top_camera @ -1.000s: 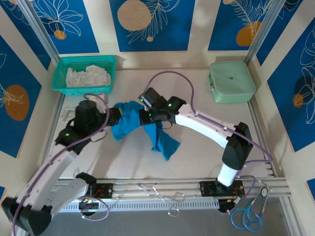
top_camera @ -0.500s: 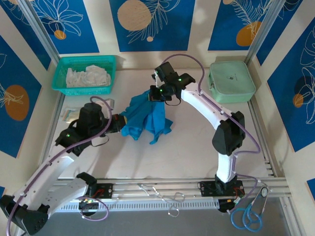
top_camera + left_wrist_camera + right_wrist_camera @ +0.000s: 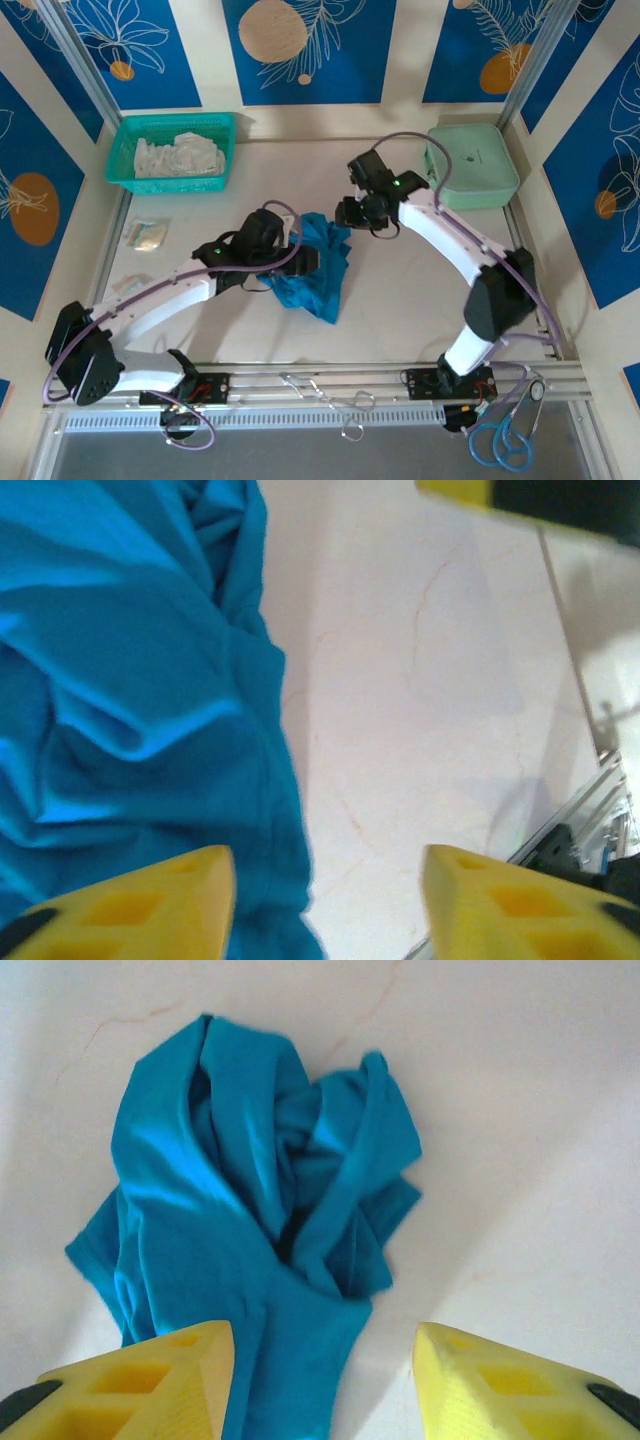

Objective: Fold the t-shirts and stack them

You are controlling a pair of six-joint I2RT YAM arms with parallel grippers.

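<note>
One teal-blue t-shirt (image 3: pixel 315 268) lies crumpled in a heap on the table's middle. My left gripper (image 3: pixel 303 262) sits over its left side, open. In the left wrist view the t-shirt (image 3: pixel 130 680) covers the left half, and its edge runs below the gap of the left gripper (image 3: pixel 325 905), which holds nothing. My right gripper (image 3: pixel 350 213) hovers just beyond the heap's far right corner, open. From the right wrist the bunched t-shirt (image 3: pixel 240 1210) lies ahead on the table, its near end reaching under the empty gap of the right gripper (image 3: pixel 325 1385).
A teal basket (image 3: pixel 170 119) of white cloths stands at the back left. A pale green case (image 3: pixel 470 165) sits at the back right. Small packets (image 3: pixel 147 233) lie at the left. Metal tools (image 3: pixel 335 397) and blue scissors (image 3: pixel 508 440) rest by the front rail.
Both grippers have opened and let go of the t-shirt, which dropped into a heap on the table. The right gripper drew back to the right; the left arm swung right over the heap.
</note>
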